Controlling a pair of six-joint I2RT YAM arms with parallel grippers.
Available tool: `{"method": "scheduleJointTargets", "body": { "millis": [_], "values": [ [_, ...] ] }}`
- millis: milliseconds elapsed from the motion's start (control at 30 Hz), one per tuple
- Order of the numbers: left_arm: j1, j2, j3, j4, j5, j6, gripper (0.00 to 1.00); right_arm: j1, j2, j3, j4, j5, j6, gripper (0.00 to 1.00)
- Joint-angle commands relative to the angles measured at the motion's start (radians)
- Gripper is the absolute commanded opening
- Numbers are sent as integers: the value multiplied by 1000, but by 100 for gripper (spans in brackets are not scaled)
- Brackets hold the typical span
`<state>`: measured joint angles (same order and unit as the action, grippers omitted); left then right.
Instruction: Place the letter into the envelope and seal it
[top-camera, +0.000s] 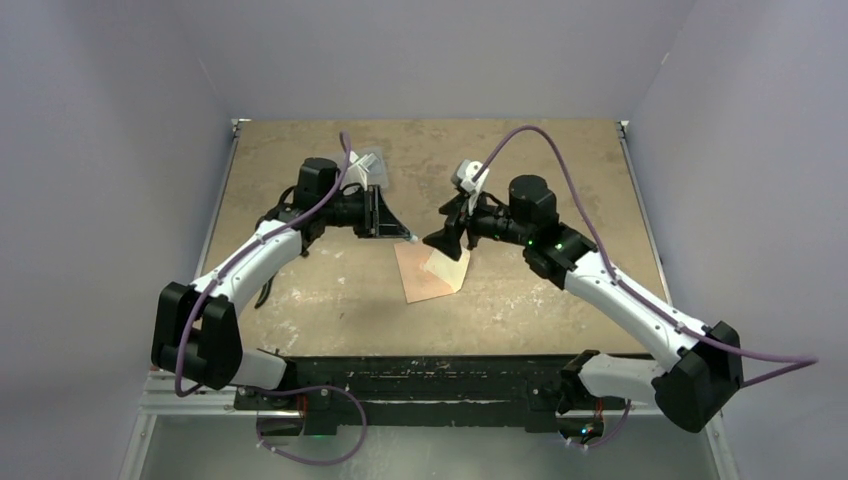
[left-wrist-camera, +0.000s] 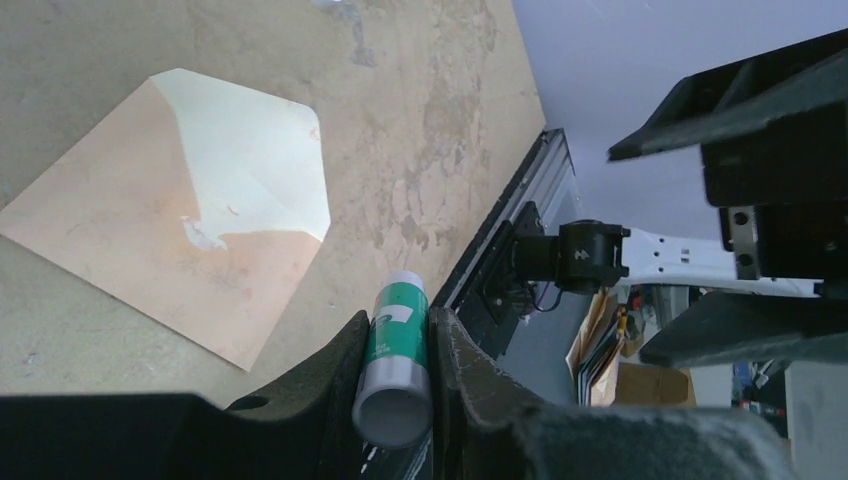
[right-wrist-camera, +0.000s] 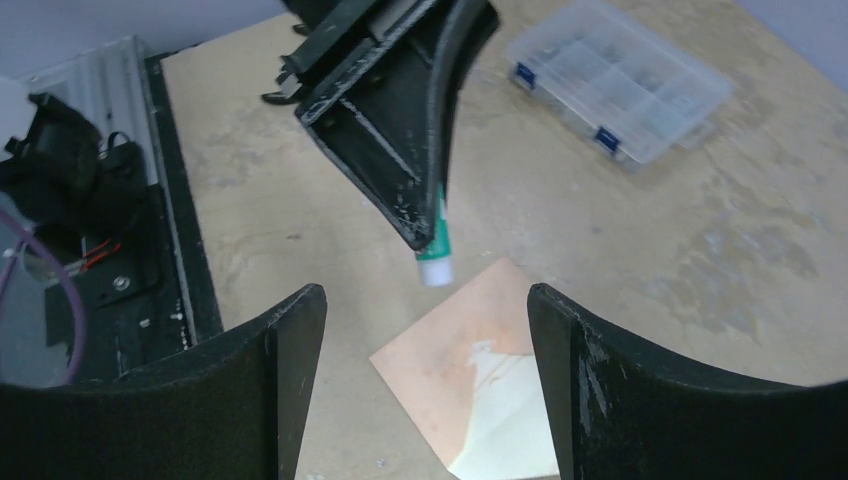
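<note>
The salmon-pink envelope (top-camera: 422, 278) lies flat on the table between the arms, its pointed flap (top-camera: 447, 264) open with the cream inner face up. It also shows in the left wrist view (left-wrist-camera: 130, 240) and the right wrist view (right-wrist-camera: 455, 355). The letter is not in view as a separate sheet. My left gripper (top-camera: 403, 236) is shut on a green and white glue stick (left-wrist-camera: 398, 340), whose tip hangs just off the envelope's far corner (right-wrist-camera: 437, 255). My right gripper (right-wrist-camera: 427, 300) is open and empty, held above the envelope's flap side (top-camera: 446, 242).
A clear plastic compartment box (right-wrist-camera: 620, 75) sits on the table behind the left gripper, also seen from above (top-camera: 368, 166). The black base rail (top-camera: 420, 375) runs along the near table edge. Purple walls close in both sides.
</note>
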<state>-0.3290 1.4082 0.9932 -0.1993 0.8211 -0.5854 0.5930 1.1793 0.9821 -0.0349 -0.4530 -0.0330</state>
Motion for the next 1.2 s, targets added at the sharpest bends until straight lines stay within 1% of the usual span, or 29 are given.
{"method": "scheduleJointTargets", "body": {
  "millis": [0, 67, 233, 367, 400, 467, 533, 633, 667, 700, 767, 800, 833, 900, 933, 1000, 1167],
  "values": [
    [-5, -34, 54, -11, 131, 45, 0, 57, 38, -10, 112, -122, -64, 76],
    [-5, -43, 57, -17, 145, 51, 0, 79, 59, -6, 115, -130, -77, 76],
    [-7, -63, 64, -17, 198, 65, 0, 112, 129, 34, 98, -144, -93, 68],
    [-8, -83, 82, -51, 220, 95, 0, 138, 162, 59, 104, -128, -107, 64],
    [-8, -90, 82, -49, 224, 96, 0, 144, 168, 68, 106, -119, -108, 61],
    [-8, -97, 81, -48, 225, 96, 0, 150, 187, 87, 102, -103, -101, 51],
    [-8, -100, 79, -49, 229, 95, 0, 157, 203, 112, 86, -97, -105, 42],
    [-10, -104, 76, -51, 233, 97, 0, 166, 201, 118, 107, -80, -88, 37],
    [-10, -105, 76, -51, 231, 97, 0, 168, 197, 115, 122, -77, -81, 34],
    [-10, -105, 77, -52, 227, 95, 0, 170, 191, 108, 147, -73, -71, 29],
    [-9, -111, 84, -47, 209, 88, 0, 173, 182, 102, 174, -56, -50, 14],
    [-8, -115, 86, -38, 187, 77, 4, 174, 181, 101, 183, -42, -37, 6],
    [-8, -124, 88, -21, 156, 58, 7, 175, 178, 99, 193, -24, -23, 1],
    [-9, -147, 71, 52, 71, -15, 14, 175, 168, 79, 235, 17, 20, 0],
    [-10, -162, 49, 122, 49, -59, 16, 176, 161, 64, 262, 32, 61, 0],
    [-10, -188, 17, 234, -5, -119, 16, 175, 149, 30, 329, 42, 120, 0],
    [-10, -231, -27, 350, -114, -188, 14, 177, 151, -23, 482, 74, 295, 0]
  ]
}}
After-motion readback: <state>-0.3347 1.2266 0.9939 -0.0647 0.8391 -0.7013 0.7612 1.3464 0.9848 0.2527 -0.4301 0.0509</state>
